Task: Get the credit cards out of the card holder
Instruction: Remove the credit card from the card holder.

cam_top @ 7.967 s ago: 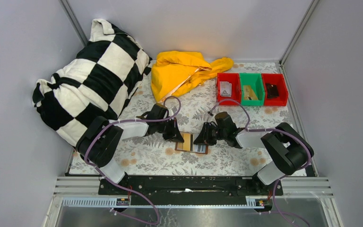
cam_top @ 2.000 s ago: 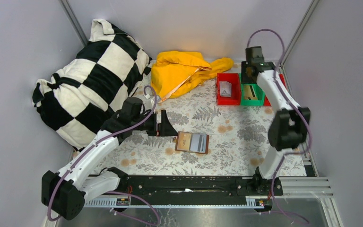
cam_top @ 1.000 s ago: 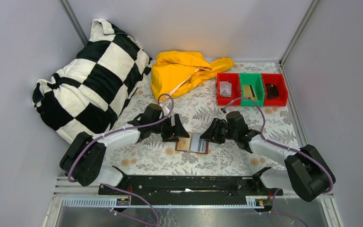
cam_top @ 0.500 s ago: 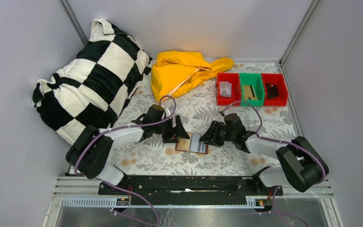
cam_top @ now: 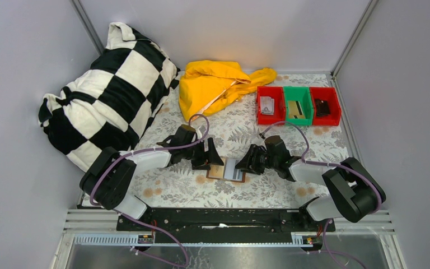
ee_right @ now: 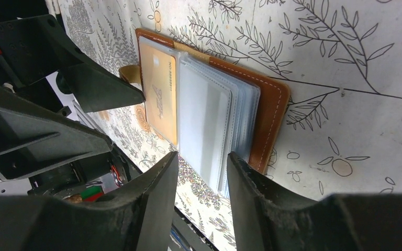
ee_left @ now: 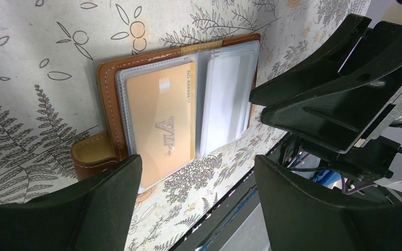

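Note:
The card holder [cam_top: 226,170], a brown wallet, lies open on the floral table cloth between both arms. Its clear sleeves [ee_right: 205,123] fan out, and a gold credit card [ee_left: 159,123] sits in the left sleeve, printed side up. My left gripper [ee_left: 196,172] hovers open over the holder's left half [cam_top: 211,158], its fingers astride the gold card's end. My right gripper [ee_right: 202,162] stands part open at the right half [cam_top: 247,163], with the near edge of the sleeve stack showing in the gap between its fingers. I see nothing clamped in either.
A black-and-white checked pillow [cam_top: 106,95] fills the back left and a yellow cloth [cam_top: 215,84] lies behind the arms. At the back right stand a red bin [cam_top: 270,105], a green bin [cam_top: 297,105] with a tan card-like piece in it, and another red bin [cam_top: 325,105].
Two seconds ago the right arm reached over the green bin and the left arm was drawn back; both have since come down to the holder. In the last half second they only edged closer.

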